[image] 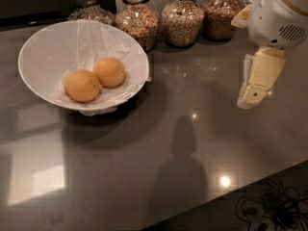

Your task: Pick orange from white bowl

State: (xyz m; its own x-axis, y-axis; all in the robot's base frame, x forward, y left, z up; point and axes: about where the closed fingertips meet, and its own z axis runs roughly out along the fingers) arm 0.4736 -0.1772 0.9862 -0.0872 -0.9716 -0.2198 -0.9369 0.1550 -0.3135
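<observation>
The white bowl (43, 57), wide and lined with crinkled translucent paper, stands on the dark countertop at the left. Two oranges lie side by side in it. The orange (109, 71) on the right looks slightly paler and yellower. Its deeper-orange twin (83, 85) touches it on the left, nearer to me. My gripper (253, 89), cream-coloured under a white wrist housing, hangs above the counter at the right edge. It is far to the right of the bowl and holds nothing that I can see.
Several glass jars of grains (181, 18) stand in a row along the back edge behind the bowl. The counter's front edge runs diagonally at bottom right, with cables (269, 208) on the floor below. The arm's shadow (185, 143) falls mid-counter.
</observation>
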